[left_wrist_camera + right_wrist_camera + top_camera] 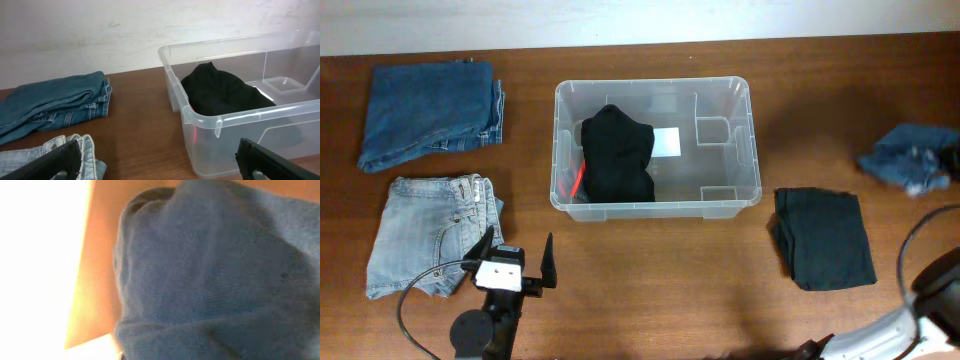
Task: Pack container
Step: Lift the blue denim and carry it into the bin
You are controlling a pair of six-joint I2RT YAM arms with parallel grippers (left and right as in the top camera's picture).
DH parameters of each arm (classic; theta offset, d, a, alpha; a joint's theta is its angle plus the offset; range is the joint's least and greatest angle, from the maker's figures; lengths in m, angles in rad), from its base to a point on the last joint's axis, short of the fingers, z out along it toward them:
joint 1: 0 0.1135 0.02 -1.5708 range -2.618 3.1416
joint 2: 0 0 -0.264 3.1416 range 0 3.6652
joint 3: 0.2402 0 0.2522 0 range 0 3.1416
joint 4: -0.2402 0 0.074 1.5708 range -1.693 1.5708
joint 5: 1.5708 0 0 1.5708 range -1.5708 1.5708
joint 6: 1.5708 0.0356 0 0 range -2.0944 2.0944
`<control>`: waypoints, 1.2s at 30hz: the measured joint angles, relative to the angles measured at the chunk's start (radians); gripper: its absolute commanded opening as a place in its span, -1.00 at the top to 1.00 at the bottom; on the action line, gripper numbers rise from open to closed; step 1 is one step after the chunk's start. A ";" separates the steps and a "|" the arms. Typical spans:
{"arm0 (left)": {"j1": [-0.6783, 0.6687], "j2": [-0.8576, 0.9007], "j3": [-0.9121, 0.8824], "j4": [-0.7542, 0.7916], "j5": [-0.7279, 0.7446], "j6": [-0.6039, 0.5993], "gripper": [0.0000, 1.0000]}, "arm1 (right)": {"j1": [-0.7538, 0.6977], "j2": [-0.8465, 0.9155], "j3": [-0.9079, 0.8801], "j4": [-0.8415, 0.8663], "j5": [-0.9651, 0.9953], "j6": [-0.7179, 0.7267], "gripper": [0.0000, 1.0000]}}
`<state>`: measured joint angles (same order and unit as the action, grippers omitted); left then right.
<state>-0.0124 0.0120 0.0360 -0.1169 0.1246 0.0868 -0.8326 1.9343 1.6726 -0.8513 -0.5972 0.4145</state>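
Observation:
The clear plastic container [752,150] stands mid-table with a crumpled black garment [617,152] in its left half; the left wrist view shows the container [235,117] and the black garment [225,92] as well. My left gripper [517,255] hovers open and empty in front of the container's left corner, beside light jeans [435,235]; in its own view the gripper [162,167] spreads wide. At the far right edge my right gripper [942,160] sits shut on a crumpled blue denim garment [905,158]. Blue cloth [215,275] fills the right wrist view and hides the fingers.
Folded dark blue jeans [430,115] lie at the back left, also seen from the left wrist [55,105]. A folded black garment [823,238] lies right of the container. A pale wall runs along the table's far edge.

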 measured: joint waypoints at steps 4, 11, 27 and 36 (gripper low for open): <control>0.000 0.000 0.000 0.000 0.000 0.000 -0.99 | 0.146 -0.158 0.016 -0.022 -0.093 0.000 0.92; 0.000 0.000 0.000 0.000 0.000 0.000 -0.99 | 0.520 -0.288 0.016 -0.034 -0.137 0.000 0.92; 0.000 0.000 0.000 0.000 0.000 0.000 -0.99 | 1.143 -0.253 0.018 0.016 0.137 -0.004 0.92; 0.000 0.000 0.000 0.000 0.000 0.000 -0.99 | 1.163 0.018 0.020 0.051 0.176 -0.003 0.92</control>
<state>-0.0124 0.0120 0.0360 -0.1169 0.1246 0.0864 0.3305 1.9518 1.6924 -0.7998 -0.4213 0.4110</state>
